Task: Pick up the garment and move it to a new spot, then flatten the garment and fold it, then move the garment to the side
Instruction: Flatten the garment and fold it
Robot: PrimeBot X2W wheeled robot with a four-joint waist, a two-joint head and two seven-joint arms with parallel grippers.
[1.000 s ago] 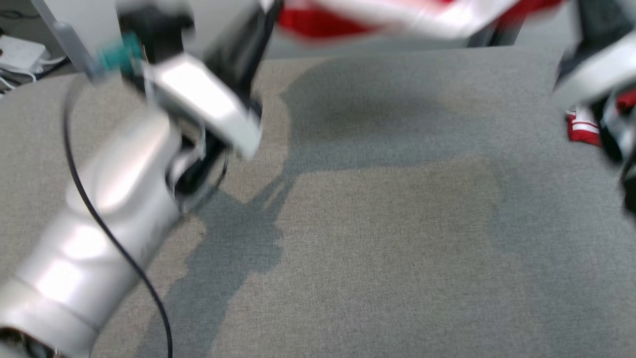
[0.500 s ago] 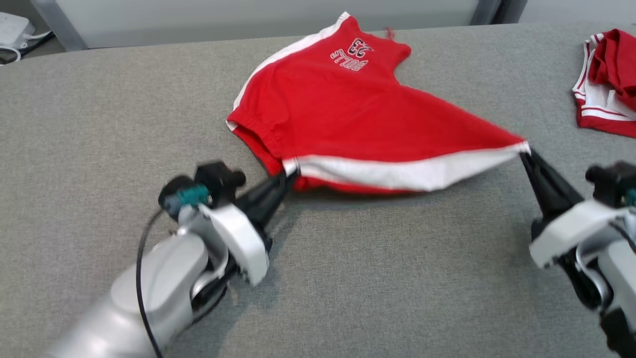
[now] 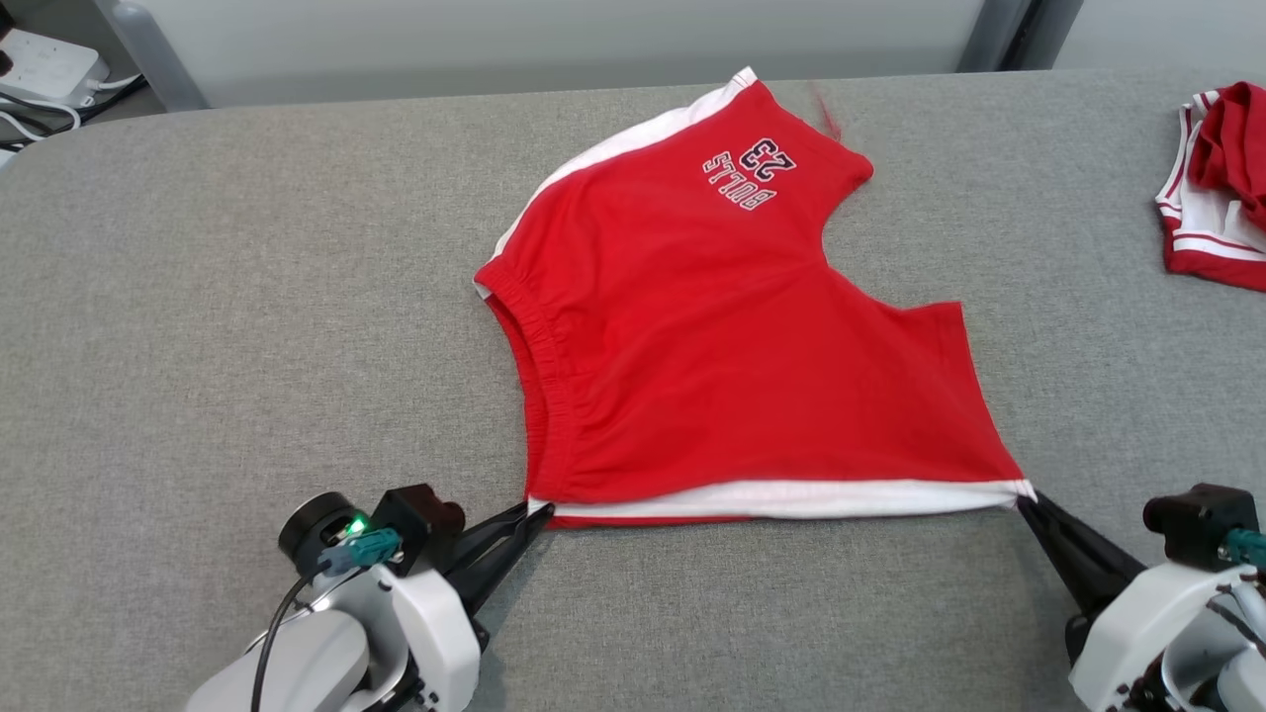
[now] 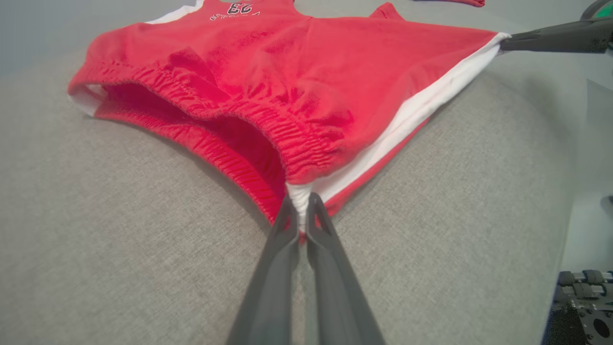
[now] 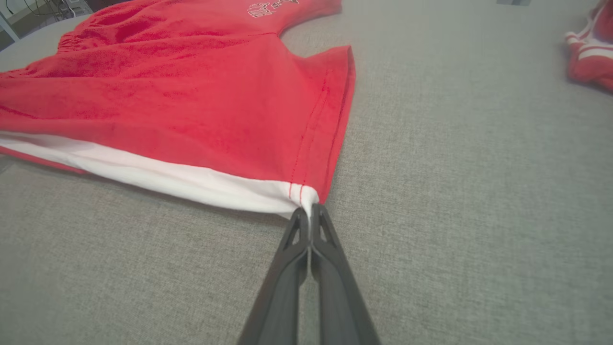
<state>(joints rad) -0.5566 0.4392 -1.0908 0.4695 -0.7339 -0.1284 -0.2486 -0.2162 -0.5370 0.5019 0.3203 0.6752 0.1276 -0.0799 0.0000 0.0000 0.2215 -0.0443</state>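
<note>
Both tools pinch the shorts (image 3: 712, 336) (white-striped edge) taut.

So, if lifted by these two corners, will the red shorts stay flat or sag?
Probably sag: the red shorts are thin cloth, wrinkled at the elastic waistband. They look light, since the left gripper and right gripper hold them by small pinches. The taut white edge would likely slacken.

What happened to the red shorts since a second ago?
The red shorts came down from the air and now lie spread flat on the grey table. The left gripper and right gripper sank low with them, still pinching the two near corners. The other red garment stayed at the far right.
</note>
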